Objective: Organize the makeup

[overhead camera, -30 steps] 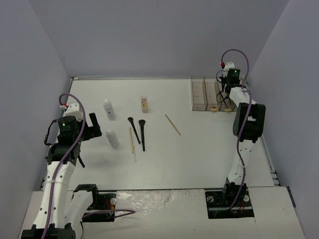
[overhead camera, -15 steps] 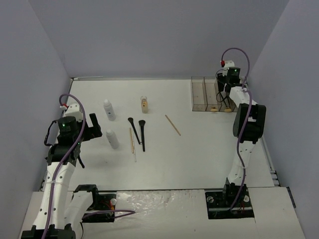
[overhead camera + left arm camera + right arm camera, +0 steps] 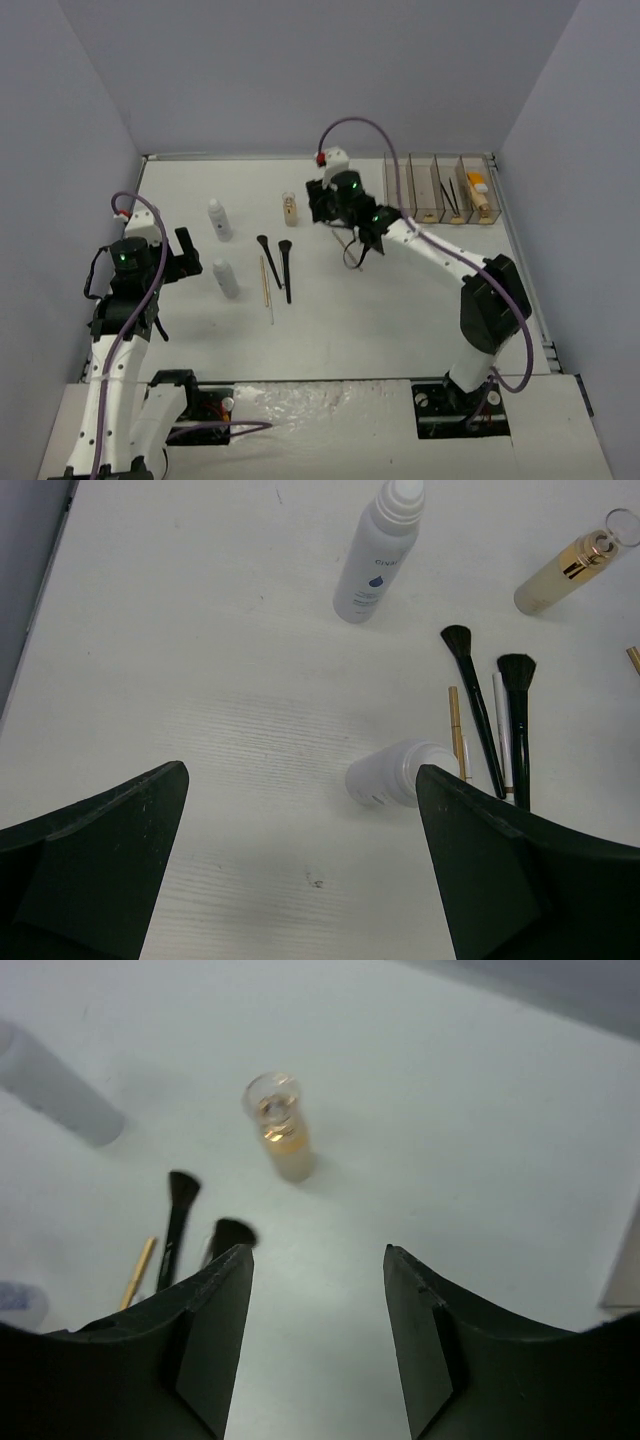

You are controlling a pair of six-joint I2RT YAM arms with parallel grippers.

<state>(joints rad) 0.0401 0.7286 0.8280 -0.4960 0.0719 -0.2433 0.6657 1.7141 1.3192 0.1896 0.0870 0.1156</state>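
Two white bottles (image 3: 217,220) (image 3: 225,278), a small glass bottle of tan liquid (image 3: 289,208), two black brushes (image 3: 268,258) (image 3: 286,270) and thin pencils (image 3: 266,288) lie left of centre. My right gripper (image 3: 316,208) is open and empty, just right of the glass bottle (image 3: 282,1132), which stands ahead of its fingers (image 3: 215,1320). My left gripper (image 3: 185,250) is open and empty, left of the nearer white bottle (image 3: 398,775). The farther bottle (image 3: 378,560) and brushes (image 3: 478,715) show beyond it. Orange and beige tubes (image 3: 480,192) lie in the box.
The clear four-compartment box (image 3: 422,195) stands at the back right, with a thin dark item (image 3: 452,195) in one compartment. Grey walls close in the table on three sides. The right arm (image 3: 440,255) stretches diagonally across the middle right.
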